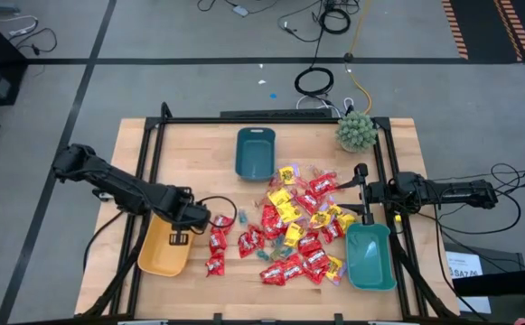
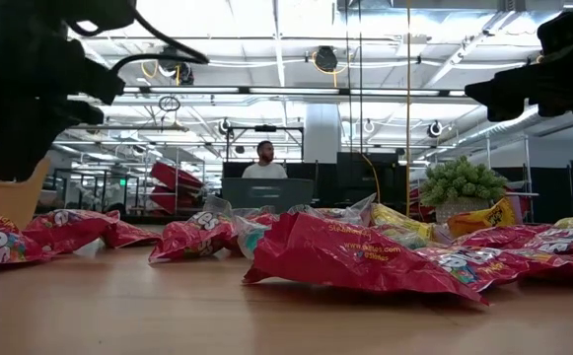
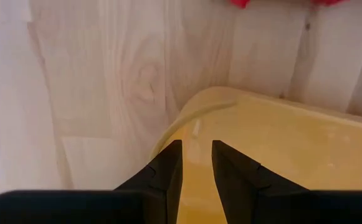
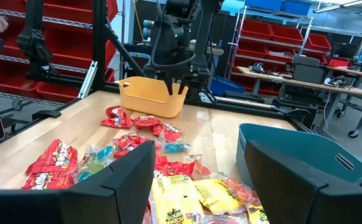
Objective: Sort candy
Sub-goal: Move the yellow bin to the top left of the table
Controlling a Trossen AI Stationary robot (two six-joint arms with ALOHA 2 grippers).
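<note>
Candy (image 1: 294, 230) lies in a big heap in the middle of the wooden table (image 1: 199, 144), red packets mixed with yellow ones. Left gripper (image 1: 179, 239) hangs over the orange bin (image 1: 163, 253) at the near left, its fingers (image 3: 165, 171) a little apart and holding nothing. Right gripper (image 1: 368, 217) waits partly open and empty at the far end of the near-right teal bin (image 1: 371, 257). Another teal bin (image 1: 255, 152) sits at the far side.
</note>
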